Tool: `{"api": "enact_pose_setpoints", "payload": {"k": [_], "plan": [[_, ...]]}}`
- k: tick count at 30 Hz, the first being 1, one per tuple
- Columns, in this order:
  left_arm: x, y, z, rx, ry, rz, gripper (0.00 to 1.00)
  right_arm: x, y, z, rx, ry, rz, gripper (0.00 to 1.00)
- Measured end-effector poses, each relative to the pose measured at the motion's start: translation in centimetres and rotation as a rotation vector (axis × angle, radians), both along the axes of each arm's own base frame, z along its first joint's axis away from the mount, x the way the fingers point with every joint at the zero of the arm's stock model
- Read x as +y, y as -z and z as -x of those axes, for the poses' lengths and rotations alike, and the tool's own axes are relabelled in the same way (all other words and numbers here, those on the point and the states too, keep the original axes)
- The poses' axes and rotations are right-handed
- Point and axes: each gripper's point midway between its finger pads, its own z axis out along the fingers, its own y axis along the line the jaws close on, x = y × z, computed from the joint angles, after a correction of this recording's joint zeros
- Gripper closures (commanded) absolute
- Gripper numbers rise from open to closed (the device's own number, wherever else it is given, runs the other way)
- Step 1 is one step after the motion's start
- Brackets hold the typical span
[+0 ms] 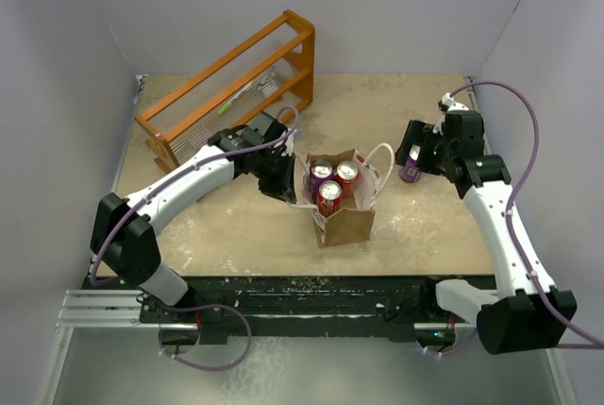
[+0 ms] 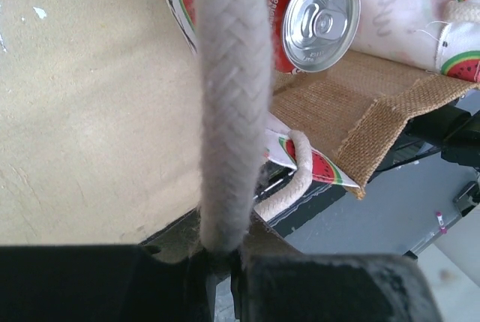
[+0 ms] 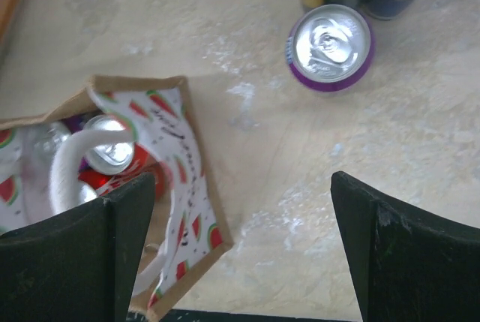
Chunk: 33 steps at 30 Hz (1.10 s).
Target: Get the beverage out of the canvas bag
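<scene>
The left end effector (image 2: 225, 266) is clamped on a white rope handle (image 2: 232, 97) of the canvas bag (image 1: 345, 223). The bag stands upright in the middle of the desk (image 1: 236, 235), with three cans (image 1: 328, 194) inside it, two red and one purple. The right end effector (image 3: 240, 251) is spread wide with nothing between its fingers, near a purple can (image 3: 328, 46) standing next to two other cans on the desk to the right of the bag.
</scene>
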Motion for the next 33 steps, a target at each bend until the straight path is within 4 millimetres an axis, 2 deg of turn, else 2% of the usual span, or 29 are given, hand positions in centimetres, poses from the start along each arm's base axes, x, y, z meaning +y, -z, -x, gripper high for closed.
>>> {"api": "enact_pose_setpoints", "payload": {"k": [5,11,17,20,23,26,29,33], "plan": [[0.1,-0.9,1.0,-0.001,-0.03,0.06,0.99,1.7,-2.5,1.6,-0.026,-0.069,-0.079,0.0],[0.3,-1.9,1.5,-0.025,-0.04,0.095,0.99,4.4,-9.3,0.2,-0.131,-0.182,-0.185,0.0],[0.4,-1.6,1.7,-0.021,-0.041,0.093,0.99,7.5,-12.6,0.5,-0.151,-0.298,-0.292,0.0],[0.5,-1.4,1.8,-0.02,-0.04,0.092,0.99,10.2,-13.3,1.0,-0.137,-0.37,-0.316,0.0],[0.8,-1.3,2.2,-0.022,-0.041,0.093,0.99,15.2,-13.4,2.4,-0.095,-0.5,-0.328,0.0],[1.1,-1.3,2.5,-0.027,-0.043,0.098,0.99,19.2,-12.5,3.6,-0.032,-0.587,-0.319,0.0],[1.3,-1.4,2.7,-0.036,-0.044,0.105,1.0,21.5,-11.5,3.7,0.011,-0.609,-0.277,0.0],[1.3,-1.4,2.6,-0.04,-0.044,0.108,1.0,22.7,-9.6,4.2,0.073,-0.589,-0.218,0.0]]}}
